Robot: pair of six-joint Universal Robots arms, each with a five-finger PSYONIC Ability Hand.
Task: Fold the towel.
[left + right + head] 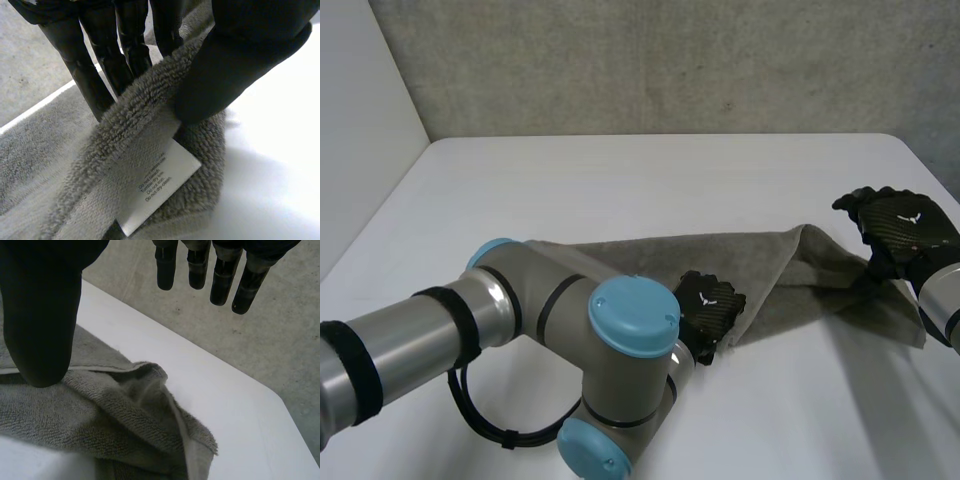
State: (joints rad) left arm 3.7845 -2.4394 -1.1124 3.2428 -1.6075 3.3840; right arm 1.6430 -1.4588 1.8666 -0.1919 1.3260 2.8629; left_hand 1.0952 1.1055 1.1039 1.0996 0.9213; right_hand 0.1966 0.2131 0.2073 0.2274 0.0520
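A grey towel (pixel 760 262) lies stretched across the white table (pixel 650 180), its right end bunched and lifted into a ridge. My left hand (pixel 710 308) is at the towel's near edge, around the middle. In the left wrist view the thumb (pixel 240 65) and fingers (pixel 100 70) pinch a fold of the towel's edge (pixel 145 110), just above its white care label (pixel 160 185). My right hand (pixel 898 230) hovers over the towel's right end. Its fingers (pixel 220 275) are straight and apart from the thumb (pixel 40 325), holding nothing, above a rumpled corner (pixel 135 410).
My left arm (pixel 520 320) crosses the near left of the table and covers the towel's left part. The table's far edge meets a grey wall (pixel 670 60), and beyond its right corner lies the floor (pixel 260 340).
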